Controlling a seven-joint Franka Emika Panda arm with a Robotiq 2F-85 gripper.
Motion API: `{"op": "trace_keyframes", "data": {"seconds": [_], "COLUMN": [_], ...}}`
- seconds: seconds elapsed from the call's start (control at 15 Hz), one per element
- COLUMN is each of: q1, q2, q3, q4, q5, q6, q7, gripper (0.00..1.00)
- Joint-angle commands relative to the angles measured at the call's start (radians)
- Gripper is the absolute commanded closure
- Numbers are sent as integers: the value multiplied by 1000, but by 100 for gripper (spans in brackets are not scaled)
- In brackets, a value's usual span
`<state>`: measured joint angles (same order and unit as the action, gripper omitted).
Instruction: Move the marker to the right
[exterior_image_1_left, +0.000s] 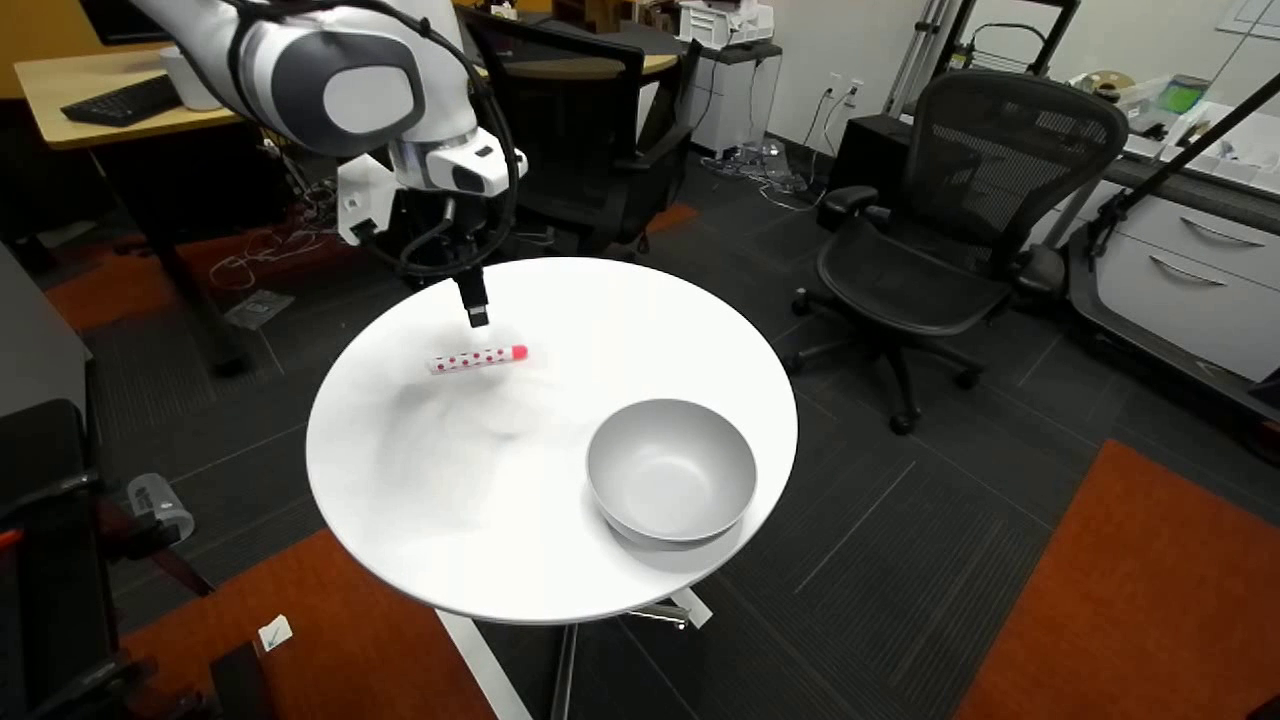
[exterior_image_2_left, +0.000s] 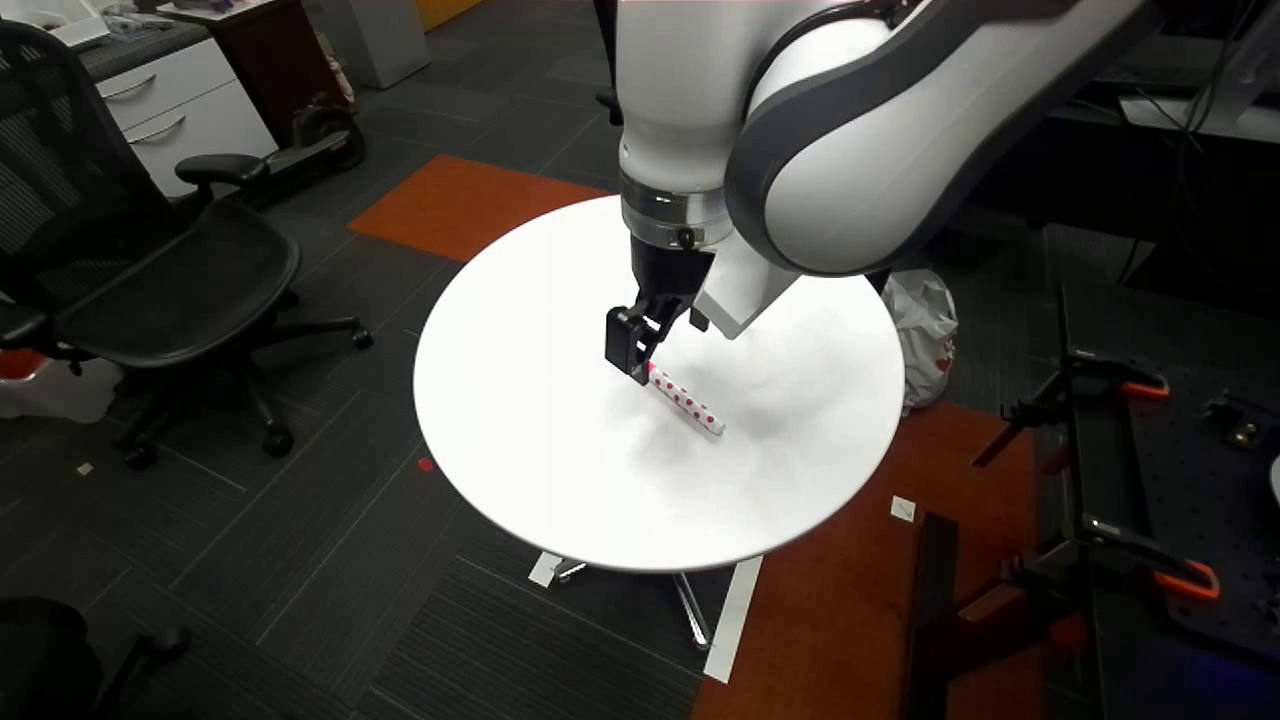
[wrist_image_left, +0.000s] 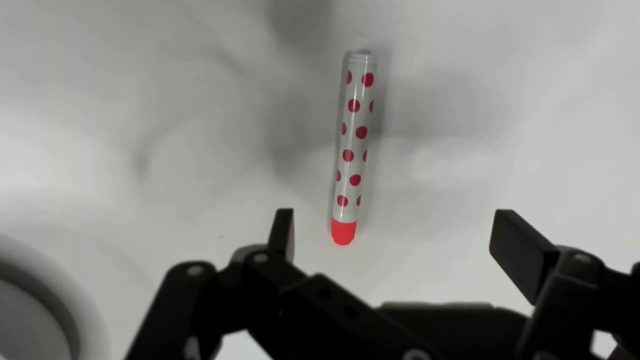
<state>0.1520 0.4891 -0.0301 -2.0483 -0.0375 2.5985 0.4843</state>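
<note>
No readable text, brands or numbers, white floor tag marked but illegible

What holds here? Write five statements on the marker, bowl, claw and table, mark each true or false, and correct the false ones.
1. The marker lies on the white table. True.
2. In the wrist view, the marker's red end is nearer the claw than its pale end. True.
3. The claw is shut on the marker. False: it is open and holds nothing.
4. The grey bowl stands on the white table, apart from the marker. True.
5. The marker's body is plain blue. False: it is whitish with red dots.
</note>
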Motion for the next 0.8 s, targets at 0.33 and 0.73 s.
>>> {"op": "trace_keyframes", "data": {"seconds": [0.33, 0.73], "q1": [75, 74], "q2": [125, 166], "q3": [-89, -88], "q4": [101, 127], "q5": [-11, 5], "q6": [30, 24], "q7": [33, 20], "gripper": [0, 0]}}
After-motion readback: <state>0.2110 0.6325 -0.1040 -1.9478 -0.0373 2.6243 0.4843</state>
